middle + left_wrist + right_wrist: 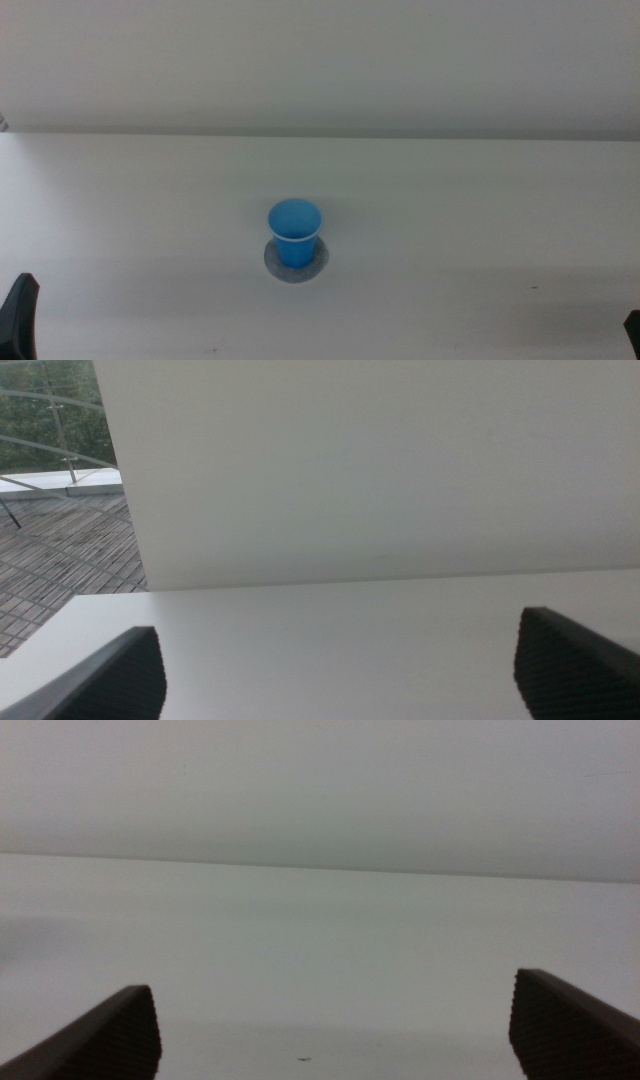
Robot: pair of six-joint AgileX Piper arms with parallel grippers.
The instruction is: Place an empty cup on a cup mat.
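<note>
Cup (295, 233): bright blue, smooth, tapered, wider at mouth, upright, nothing visible inside. Stands on mat (273, 262), flat round speckled grey disc whose rim shows around cup base, near table (480, 220) centre. Table: plain white, matte.

Left gripper (340, 675): low at table's near left corner, jaws wide apart, dark cross-hatched pads, nothing between. Right gripper (335, 1030): near right corner, jaws likewise spread, holding nothing. Both well apart from cup.
</note>
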